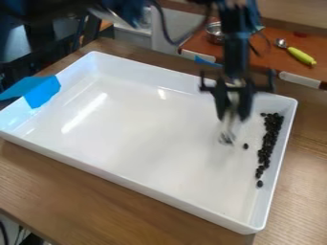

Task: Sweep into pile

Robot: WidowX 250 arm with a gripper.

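Camera view: the pincer (234,113) hangs over the white tray (147,134); I cannot tell whether it is spread or pressed together. Just below it shows a pale, indistinct thing (226,138). Dark pieces (269,136) lie strung along the tray wall beside it, one stray piece (246,146) nearer the pincer.

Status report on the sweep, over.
Gripper above white tray. Dark pieces strung along its right wall, one stray inward. No obstruction seen between them.
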